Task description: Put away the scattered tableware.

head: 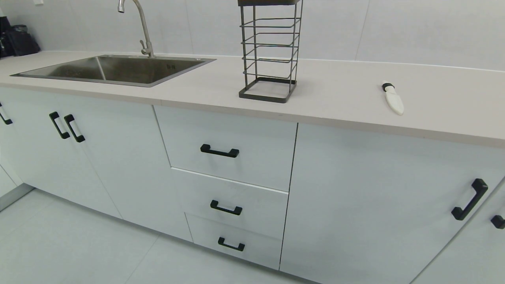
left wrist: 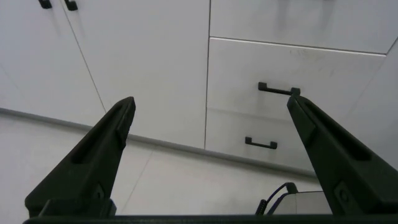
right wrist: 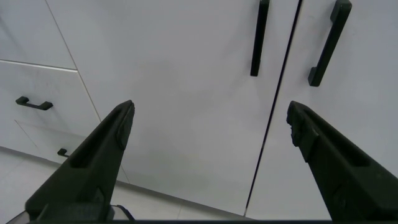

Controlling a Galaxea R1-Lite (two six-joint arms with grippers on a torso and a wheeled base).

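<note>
Countertop [head: 339, 92] with white utensil [head: 393, 99], left gripper [left wrist: 210, 102] facing drawers [left wrist: 292, 65], right gripper [right wrist: 210, 107] facing cabinet doors [right wrist: 186, 93] — both spread wide.

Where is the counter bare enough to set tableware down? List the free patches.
Free: the counter between the sink and the wire rack; the wider stretch between the rack and the white utensil; the strip from the utensil toward the counter's right end. Nowhere is crowded; tightest is beside the rack's base.
</note>
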